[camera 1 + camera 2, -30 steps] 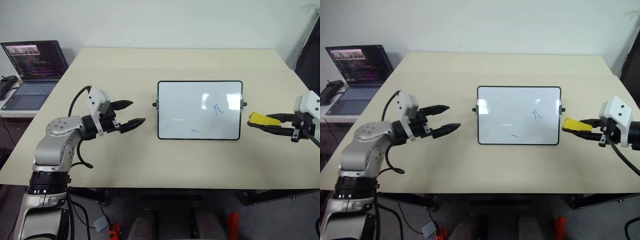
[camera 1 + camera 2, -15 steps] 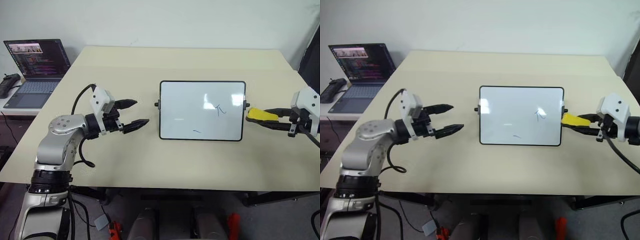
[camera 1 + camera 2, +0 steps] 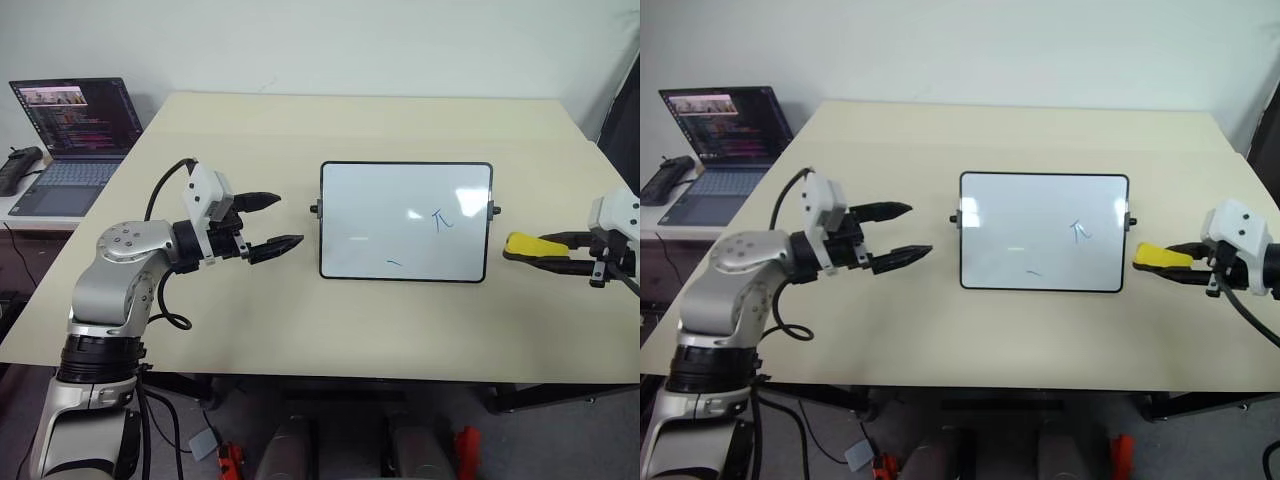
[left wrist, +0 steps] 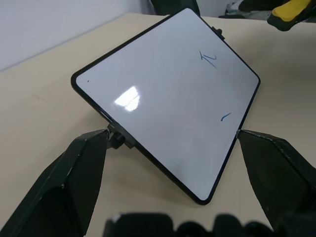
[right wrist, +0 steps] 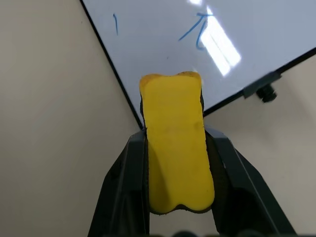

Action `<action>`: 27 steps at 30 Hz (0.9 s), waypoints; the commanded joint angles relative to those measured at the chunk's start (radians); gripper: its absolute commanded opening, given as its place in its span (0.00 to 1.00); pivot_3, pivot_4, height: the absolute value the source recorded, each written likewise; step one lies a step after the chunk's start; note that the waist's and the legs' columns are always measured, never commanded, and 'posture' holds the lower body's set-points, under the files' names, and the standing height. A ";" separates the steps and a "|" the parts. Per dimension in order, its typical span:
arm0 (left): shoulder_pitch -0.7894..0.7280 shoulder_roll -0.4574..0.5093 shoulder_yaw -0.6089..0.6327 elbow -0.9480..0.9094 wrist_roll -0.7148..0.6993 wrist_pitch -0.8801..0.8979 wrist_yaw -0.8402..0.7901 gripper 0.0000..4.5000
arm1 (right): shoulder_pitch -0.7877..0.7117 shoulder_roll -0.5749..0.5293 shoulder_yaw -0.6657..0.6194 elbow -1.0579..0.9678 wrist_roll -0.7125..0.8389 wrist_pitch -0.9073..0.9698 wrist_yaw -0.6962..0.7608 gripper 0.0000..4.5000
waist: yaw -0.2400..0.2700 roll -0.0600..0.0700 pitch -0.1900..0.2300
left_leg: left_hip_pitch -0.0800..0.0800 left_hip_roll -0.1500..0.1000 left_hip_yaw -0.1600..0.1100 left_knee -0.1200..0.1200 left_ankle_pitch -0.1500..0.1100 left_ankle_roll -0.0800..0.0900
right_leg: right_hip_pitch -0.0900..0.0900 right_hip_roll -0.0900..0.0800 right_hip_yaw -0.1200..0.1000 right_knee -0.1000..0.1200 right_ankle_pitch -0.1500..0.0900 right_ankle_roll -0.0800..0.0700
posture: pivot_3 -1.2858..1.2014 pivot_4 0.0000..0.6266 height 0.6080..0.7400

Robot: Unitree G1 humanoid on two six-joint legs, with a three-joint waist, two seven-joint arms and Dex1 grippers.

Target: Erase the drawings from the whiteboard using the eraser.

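Yellow eraser (image 3: 524,243) pinched in right gripper (image 3: 548,249), just off whiteboard's (image 3: 405,220) right edge, above table (image 3: 300,320). Two blue drawings (image 3: 441,218) on board. Left gripper (image 3: 270,222) spread, empty, left of board. Laptop (image 3: 70,135) far left.

Left gripper (image 3: 272,222) jaws apart; right gripper (image 3: 545,250) clamped.

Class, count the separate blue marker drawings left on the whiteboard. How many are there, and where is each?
2. An arrow-like squiggle sits on the whiteboard near its right side; a short stroke lies near the front edge, about midway. None looks hidden.
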 commanded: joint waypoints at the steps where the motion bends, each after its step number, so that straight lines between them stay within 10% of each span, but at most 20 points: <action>1: -0.027 0.012 0.006 -0.019 -0.004 -0.009 -0.009 1.00 | -0.005 -0.025 -0.045 -0.025 0.015 0.003 0.002 0.25 | -0.001 0.000 0.000 | 0.000 0.000 0.000 0.000 0.000 0.000 | 0.000 0.000 0.000 0.000 0.000 0.000 | 0.52 0.24 1.00; 11: -0.035 0.008 0.001 -0.019 -0.003 -0.009 -0.014 1.00 | -0.098 0.039 -0.043 -0.035 0.058 -0.002 -0.040 0.25 | -0.001 0.000 0.000 | 0.000 0.000 0.000 0.001 0.000 0.000 | 0.000 0.000 0.000 0.001 0.000 0.000 | 0.52 0.24 1.00; 27: 0.013 0.006 -0.027 0.005 0.015 -0.007 -0.029 1.00 | -0.167 0.656 0.280 -0.040 -0.124 -0.224 -0.438 0.25 | 0.003 -0.002 -0.001 | 0.000 -0.001 -0.002 0.001 0.000 0.000 | 0.000 0.000 0.000 0.003 0.000 0.000 | 0.52 0.24 1.00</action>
